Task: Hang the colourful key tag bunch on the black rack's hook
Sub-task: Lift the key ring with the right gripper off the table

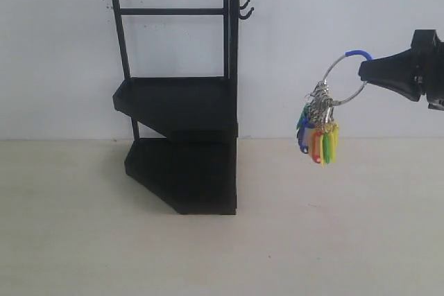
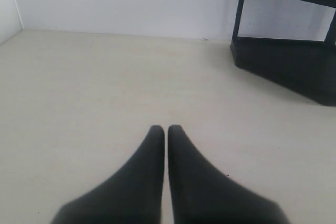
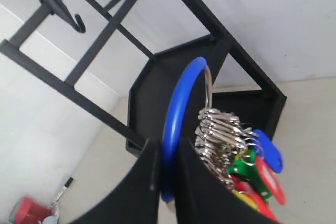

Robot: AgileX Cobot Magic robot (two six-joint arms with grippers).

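The colourful key tag bunch hangs in the air to the right of the black rack. My right gripper is shut on its large ring, pinching the blue sleeve. Small silver rings and red, green and blue tags dangle beside the fingers. The rack's two small hooks stick out at its top right, well left of and above the ring; one hook shows in the right wrist view. My left gripper is shut and empty over the table, the rack's base ahead of it.
A white wall stands behind the beige table. A small red object and a dark marker lie on the surface at the edge of the right wrist view.
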